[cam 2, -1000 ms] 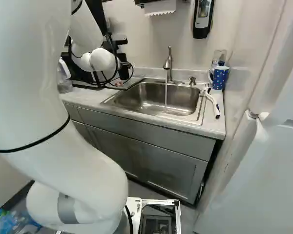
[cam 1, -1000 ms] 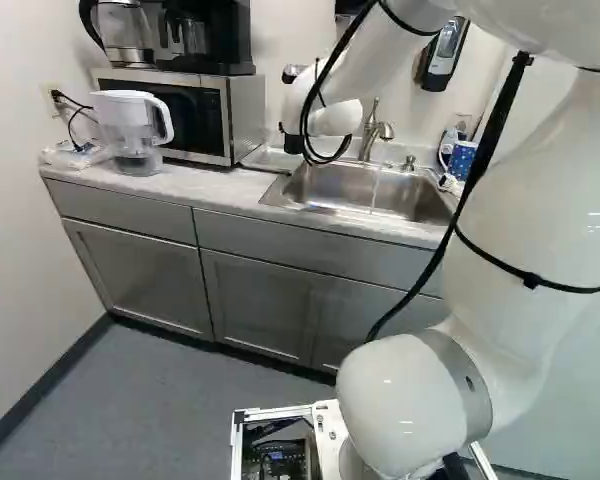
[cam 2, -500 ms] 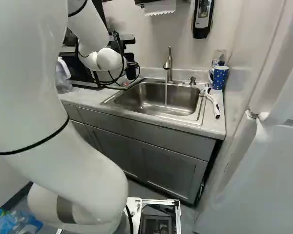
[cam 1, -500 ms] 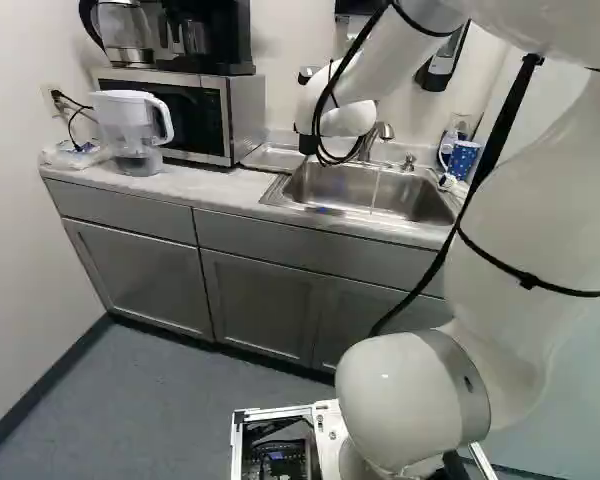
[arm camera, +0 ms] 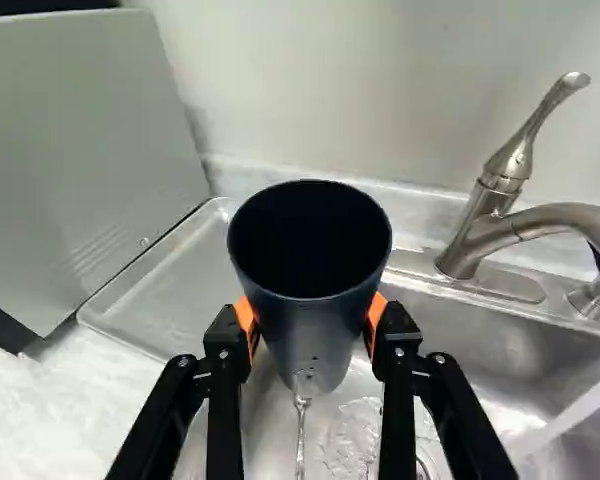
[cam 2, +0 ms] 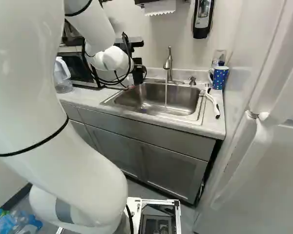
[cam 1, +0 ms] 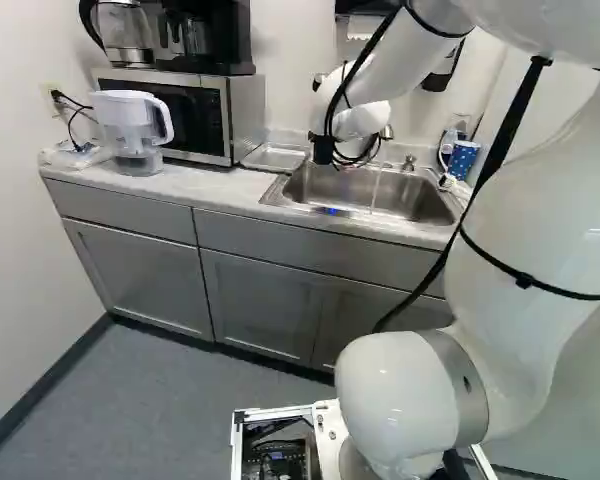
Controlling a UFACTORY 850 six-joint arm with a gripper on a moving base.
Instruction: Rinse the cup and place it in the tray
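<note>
- My arm reaches further to the right in both base views than it did half a second ago, carrying my hand (cam 2: 137, 75) along towards the tap (cam 2: 168, 66); my base has stayed put.
- My hand (arm camera: 310, 320) is partly open, its orange pads pressed to the cup (arm camera: 320, 335) from two sides, so I have it firmly.
- I hold the cup above the sink (cam 2: 156, 112), at the end nearer the tray (arm camera: 165, 285), with its mouth facing my wrist camera.
- Its inside is dark; I can't tell whether any water is in it. A thin stream of water (arm camera: 300, 430) falls below its base.
- The tap is running into the sink, off to one side of the cup.
- The metal tray lies on the worktop (cam 2: 93, 97), between the microwave (cam 1: 195, 115) and the sink.
- A spotted blue mug (cam 2: 219, 78) stands at the worktop's back right corner; I can't see into it.
- The clear pitcher (cam 1: 130, 130) stands near the worktop's left end, beside the microwave.
</note>
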